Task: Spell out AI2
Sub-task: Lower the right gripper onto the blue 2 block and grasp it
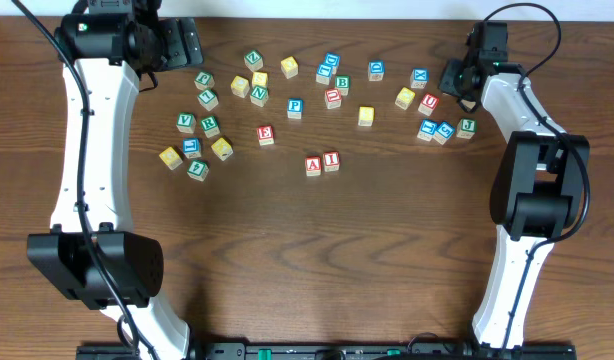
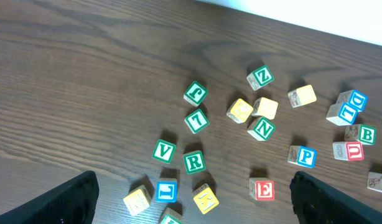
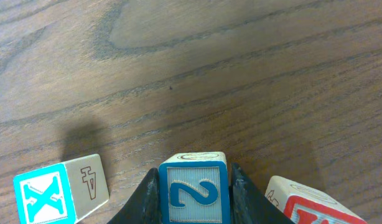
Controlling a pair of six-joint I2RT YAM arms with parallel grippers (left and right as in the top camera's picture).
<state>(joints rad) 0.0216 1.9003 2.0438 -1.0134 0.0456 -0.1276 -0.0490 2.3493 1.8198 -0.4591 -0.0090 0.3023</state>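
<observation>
The 2 block (image 3: 198,193) is pinched by the right gripper (image 3: 195,177) beside the X block (image 3: 45,193). The A block (image 1: 313,165) and I block (image 1: 331,160) are set touching — mid-table. The left gripper (image 2: 192,183) is spread wide.

About thirty lettered blocks (image 1: 295,106) in all: six red-faced, the rest blue, green or yellow. Two robot arms (image 1: 87,130).

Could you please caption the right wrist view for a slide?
Right tool clasps the blue 2 block, with the X block nearby.
</observation>
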